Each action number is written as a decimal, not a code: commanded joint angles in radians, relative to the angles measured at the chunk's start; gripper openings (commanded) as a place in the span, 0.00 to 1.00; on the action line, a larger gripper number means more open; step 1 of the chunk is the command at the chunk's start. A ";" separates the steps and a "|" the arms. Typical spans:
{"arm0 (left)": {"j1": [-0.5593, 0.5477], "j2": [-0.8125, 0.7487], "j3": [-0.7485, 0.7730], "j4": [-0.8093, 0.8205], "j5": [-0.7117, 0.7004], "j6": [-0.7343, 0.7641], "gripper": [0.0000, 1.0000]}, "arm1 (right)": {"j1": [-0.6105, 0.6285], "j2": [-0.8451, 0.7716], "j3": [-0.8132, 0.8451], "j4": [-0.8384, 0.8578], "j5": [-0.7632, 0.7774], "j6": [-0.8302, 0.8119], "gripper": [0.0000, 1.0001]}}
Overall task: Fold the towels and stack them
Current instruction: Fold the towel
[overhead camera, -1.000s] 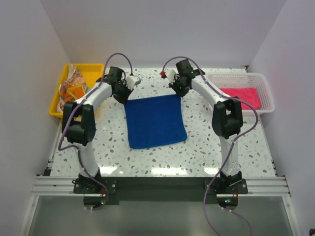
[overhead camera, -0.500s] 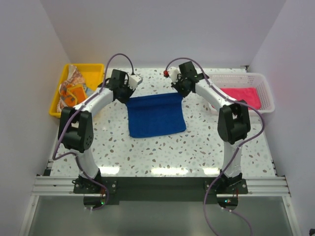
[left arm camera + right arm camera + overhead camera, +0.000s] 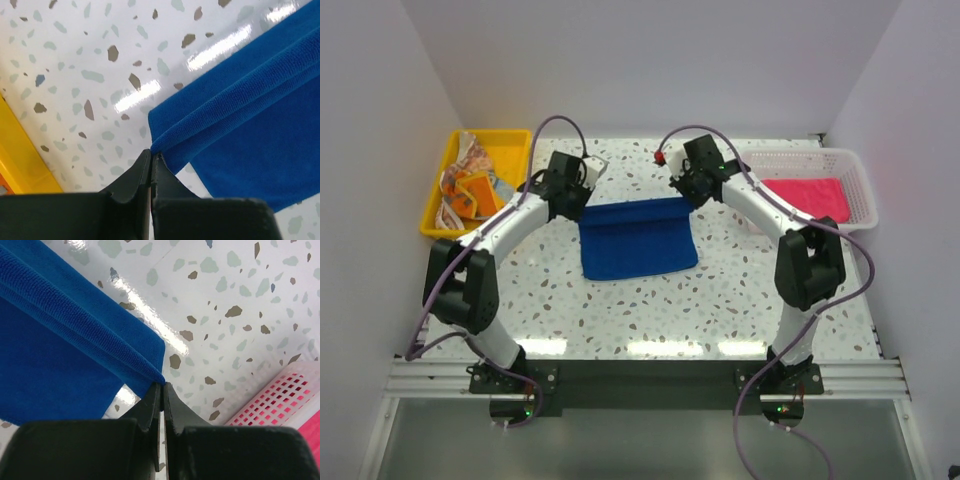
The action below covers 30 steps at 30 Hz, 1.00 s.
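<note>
- The blue towel (image 3: 638, 245) lies mid-table (image 3: 620, 315). Its near edge sits farther from the arm bases than a second ago, so the cloth shows as a shorter patch.
- Its near part rests flat on the table. Across the far part runs a darker band where the cloth doubles over, and this band is absent a second ago, when the towel lies as one open square.
- The left gripper (image 3: 580, 205) is pressed together on the far left corner. The left wrist view shows the fingertips (image 3: 151, 154) pinching the cloth, with a rolled ridge of towel (image 3: 250, 115) running away from them.
- The right gripper (image 3: 686, 198) pinches the far right corner in the same way. In its wrist view the fingertips (image 3: 162, 386) meet on the corner, and the towel (image 3: 65, 350) hangs doubled beneath.
- Both grippers have swung a little nearer over the last second, carrying the far edge with them.
- This looks like the first fold just begun: the far edge is raised but not yet laid onto the near edge. The corners must travel evenly or the fold comes out skewed.
- At the far right, the pink towel (image 3: 810, 197) lies in the basket (image 3: 857, 172).
- At the far left, the orange towels (image 3: 467, 185) sit crumpled in the tray (image 3: 508, 140). Neither has shifted, so the orange ones seem still to be folded.
</note>
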<state>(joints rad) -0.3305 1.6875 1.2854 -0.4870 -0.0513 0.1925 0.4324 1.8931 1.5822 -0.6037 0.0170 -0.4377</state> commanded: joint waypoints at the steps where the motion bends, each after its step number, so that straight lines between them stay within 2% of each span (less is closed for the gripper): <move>1: -0.013 -0.089 -0.069 -0.018 -0.076 -0.083 0.00 | 0.000 -0.081 -0.040 -0.002 0.075 0.040 0.00; 5: -0.039 -0.120 -0.158 -0.012 -0.048 -0.122 0.00 | 0.014 -0.111 -0.108 -0.010 0.087 0.077 0.00; 19: -0.071 -0.172 -0.284 -0.005 0.027 -0.234 0.00 | 0.026 -0.155 -0.247 -0.044 0.092 0.246 0.00; 30: -0.079 -0.167 -0.325 0.022 0.010 -0.254 0.00 | 0.069 -0.158 -0.314 -0.007 0.095 0.292 0.00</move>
<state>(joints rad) -0.4129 1.5333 0.9791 -0.4770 -0.0101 -0.0444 0.5041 1.7790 1.2861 -0.6189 0.0643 -0.1741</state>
